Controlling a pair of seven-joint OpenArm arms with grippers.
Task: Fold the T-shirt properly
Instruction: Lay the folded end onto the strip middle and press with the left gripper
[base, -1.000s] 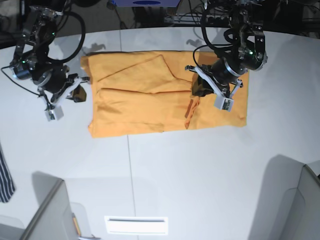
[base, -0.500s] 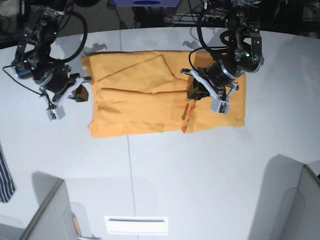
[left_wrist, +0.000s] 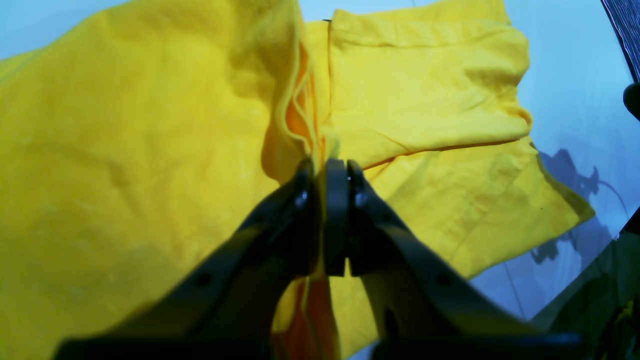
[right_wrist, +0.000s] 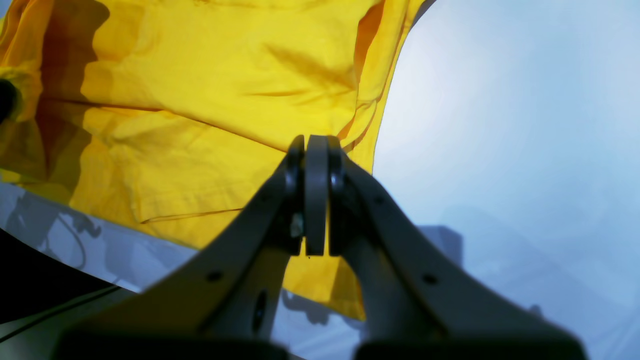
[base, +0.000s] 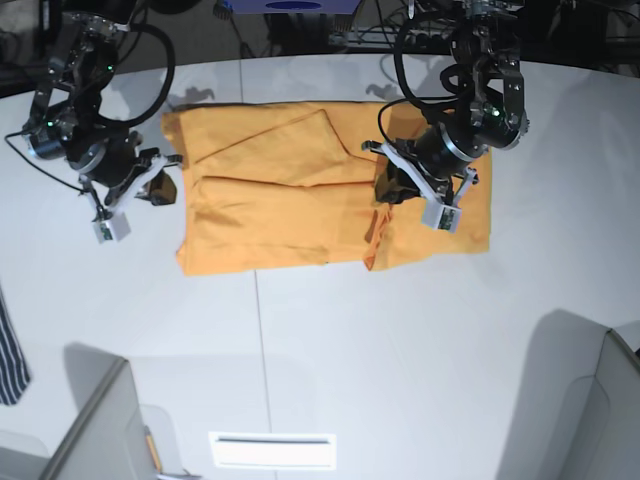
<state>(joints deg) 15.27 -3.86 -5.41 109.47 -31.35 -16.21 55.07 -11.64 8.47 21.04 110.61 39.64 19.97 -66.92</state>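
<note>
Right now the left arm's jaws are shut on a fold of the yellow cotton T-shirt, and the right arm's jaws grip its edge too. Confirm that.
Half wrong. The left gripper does pinch the yellow cotton T-shirt. The right wrist view shows the right gripper shut on nothing.

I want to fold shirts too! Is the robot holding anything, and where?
The left gripper pinches a raised fold in the T-shirt. The right gripper is shut on nothing.

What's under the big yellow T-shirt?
The white table is under the T-shirt. The shirt is folded over itself, so more yellow cloth lies beneath its top layers. Whether anything else hides underneath cannot be seen. The left gripper pinches a raised fold.
</note>
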